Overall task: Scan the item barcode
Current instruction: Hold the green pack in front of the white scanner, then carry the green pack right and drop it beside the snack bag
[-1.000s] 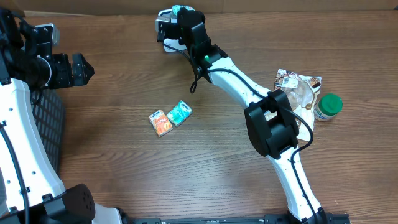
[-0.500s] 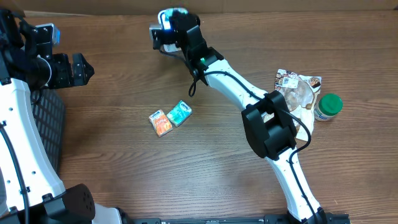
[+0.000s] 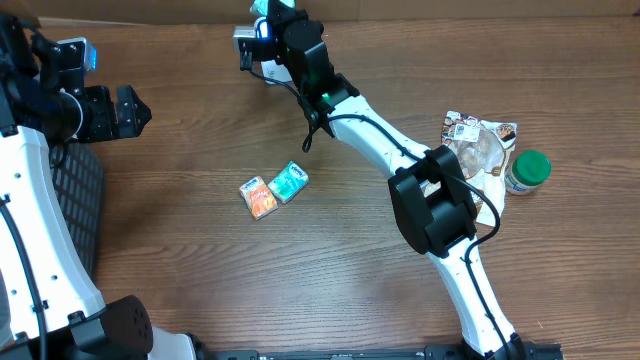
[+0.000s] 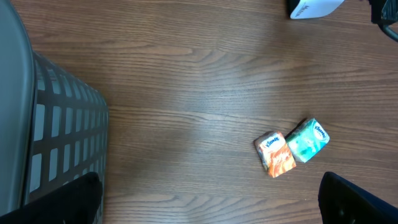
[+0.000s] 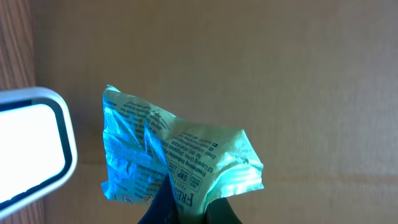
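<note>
Two fingers of the right pincer [image 5: 181,208] are clamped shut on the lower edge of a crumpled green packet [image 5: 177,158]; it hangs above the far edge of the surface [image 3: 200,290], fine print toward the wrist camera; just beside it, on the left in that view, stands the white scanner [image 5: 28,146], and a bluish cast lies on the wrapper's near side. By my judgement the scan itself is the step in hand: the item is lifted and presented, not plainly read. I cannot pick out a barcode among the print; the next move likely calls for a small turn or tilt until the code squarely faces the window, without loosening the pinch on thin film. Farther out, an orange tissue pack [image 3: 260,198] and a teal tissue pack [image 3: 290,182] lie touching mid-surface; the left pincer [image 3: 140,110] stands wide open and empty by the basket [image 3: 75,190], well apart.
</note>
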You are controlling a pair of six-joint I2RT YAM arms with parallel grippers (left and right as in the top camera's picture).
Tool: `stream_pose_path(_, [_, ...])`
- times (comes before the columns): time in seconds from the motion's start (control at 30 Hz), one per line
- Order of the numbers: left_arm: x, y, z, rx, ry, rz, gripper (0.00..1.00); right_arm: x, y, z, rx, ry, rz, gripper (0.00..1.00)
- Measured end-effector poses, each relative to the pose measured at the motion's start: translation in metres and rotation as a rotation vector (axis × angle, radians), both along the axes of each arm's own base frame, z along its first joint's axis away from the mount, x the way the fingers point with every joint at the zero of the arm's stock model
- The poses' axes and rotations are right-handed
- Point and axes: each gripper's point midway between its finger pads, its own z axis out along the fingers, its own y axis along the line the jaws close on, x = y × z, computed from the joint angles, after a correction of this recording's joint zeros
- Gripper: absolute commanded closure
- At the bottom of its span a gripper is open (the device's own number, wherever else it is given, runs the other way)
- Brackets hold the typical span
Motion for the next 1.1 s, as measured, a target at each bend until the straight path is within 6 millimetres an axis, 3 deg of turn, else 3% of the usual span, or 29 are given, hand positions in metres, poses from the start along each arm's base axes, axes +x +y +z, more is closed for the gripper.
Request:
stream_pose_path(0.6, [0.0,0.0,0.0,0.0,0.0,0.0,0.01,-0.002,0.004,-0.001,0.008,0.007,0.032,0.96])
stream_pose_path(0.8, [0.0,0.0,0.0,0.0,0.0,0.0,0.0,-0.009,0.0,0.004,0.092,0.116,0.014,0.96])
stream_pose_path(0.87, [0.0,0.0,0.0,0.0,0.0,0.0,0.0,-0.016,-0.006,0.019,0.151,0.171,0.0,0.96])
stream_pose_path(0.97, [0.0,0.0,0.0,0.0,0.001,-0.001,0.0,-0.034,-0.02,0.056,0.289,0.262,-0.042,0.96])
stream_pose_path(1.1, [0.0,0.0,0.0,0.0,0.0,-0.001,0.0,-0.075,-0.049,0.11,0.525,0.43,-0.128,0.96])
